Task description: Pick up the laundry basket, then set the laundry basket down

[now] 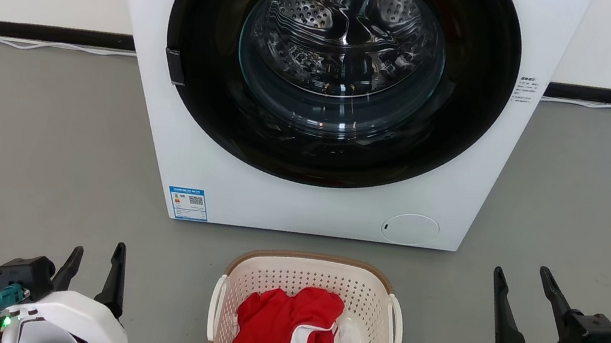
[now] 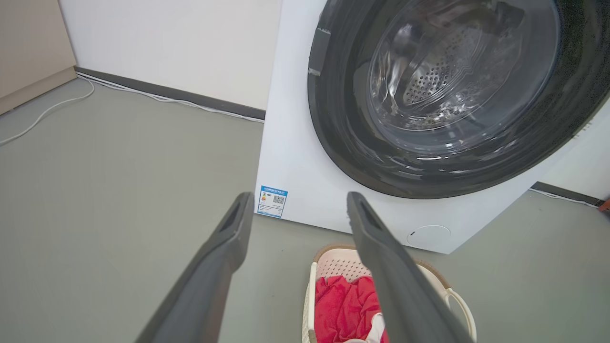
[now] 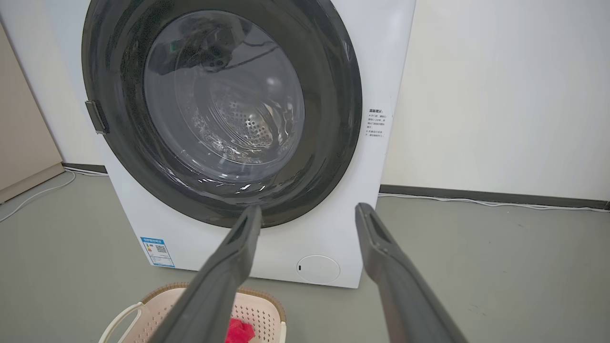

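Down on the floor (image 1: 43,144), just in front of the washing machine (image 1: 300,207), we've got the laundry basket (image 1: 304,280) with red clothes (image 1: 282,325) in it. Its white side handles (image 1: 398,330) face out left and right, probably so each arm can take one. Our left gripper (image 1: 99,248) and right gripper (image 1: 522,270) both gape wide and hold nothing, flanking the basket, well clear of it, nothing lifted yet.

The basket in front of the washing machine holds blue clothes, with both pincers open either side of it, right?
Not blue: the head view shows red and white clothes in the laundry basket in front of the washing machine, left pincer and right pincer open either side.
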Tool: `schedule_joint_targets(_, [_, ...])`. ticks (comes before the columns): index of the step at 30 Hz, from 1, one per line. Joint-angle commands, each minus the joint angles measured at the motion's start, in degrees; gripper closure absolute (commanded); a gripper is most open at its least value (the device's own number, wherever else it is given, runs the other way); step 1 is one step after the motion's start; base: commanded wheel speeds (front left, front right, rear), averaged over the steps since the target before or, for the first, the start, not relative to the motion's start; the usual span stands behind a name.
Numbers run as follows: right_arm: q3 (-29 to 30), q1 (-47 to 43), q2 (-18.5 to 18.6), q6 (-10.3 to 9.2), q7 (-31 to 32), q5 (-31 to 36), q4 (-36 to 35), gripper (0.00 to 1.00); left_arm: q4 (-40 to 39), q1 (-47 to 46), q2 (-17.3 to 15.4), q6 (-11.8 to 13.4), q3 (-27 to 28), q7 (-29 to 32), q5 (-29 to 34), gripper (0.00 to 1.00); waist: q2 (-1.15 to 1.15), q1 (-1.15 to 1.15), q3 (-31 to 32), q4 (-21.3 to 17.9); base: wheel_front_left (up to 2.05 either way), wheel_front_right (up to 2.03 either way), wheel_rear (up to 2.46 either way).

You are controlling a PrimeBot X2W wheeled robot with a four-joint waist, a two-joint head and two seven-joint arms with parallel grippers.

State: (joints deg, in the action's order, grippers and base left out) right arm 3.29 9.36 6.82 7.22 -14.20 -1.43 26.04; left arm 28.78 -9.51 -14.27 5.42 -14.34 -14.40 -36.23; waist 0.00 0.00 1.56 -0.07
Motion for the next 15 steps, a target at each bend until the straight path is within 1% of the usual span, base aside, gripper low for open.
schedule_joint_targets(1, [-1.1, 0.4, 0.3, 0.26, -0.5, 0.2, -1.4, 0.0, -1.4, -1.2, -1.4, -0.8, 2.0, -0.6, 0.5, 0.0, 0.0, 0.0, 0.0, -0.1, 0.0, 0.0, 0.0])
schedule_joint_targets(7, [-1.2, 0.5, 0.1, 0.26, -0.5, 0.3, -1.3, 0.0, -1.4, -1.2, -1.7, -2.5, 2.1, -0.6, 1.1, 0.0, 0.0, 0.0, 0.1, -0.3, 0.0, 0.0, 0.0])
schedule_joint_targets(15, [-1.3, 0.5, 0.1, 0.26, -0.5, 0.3, -1.1, 0.0, -1.0, -1.3, -1.7, -3.3, 2.6, -0.6, 1.7, 0.0, 0.0, 0.0, -0.2, -0.3, 0.0, 0.0, 0.0])
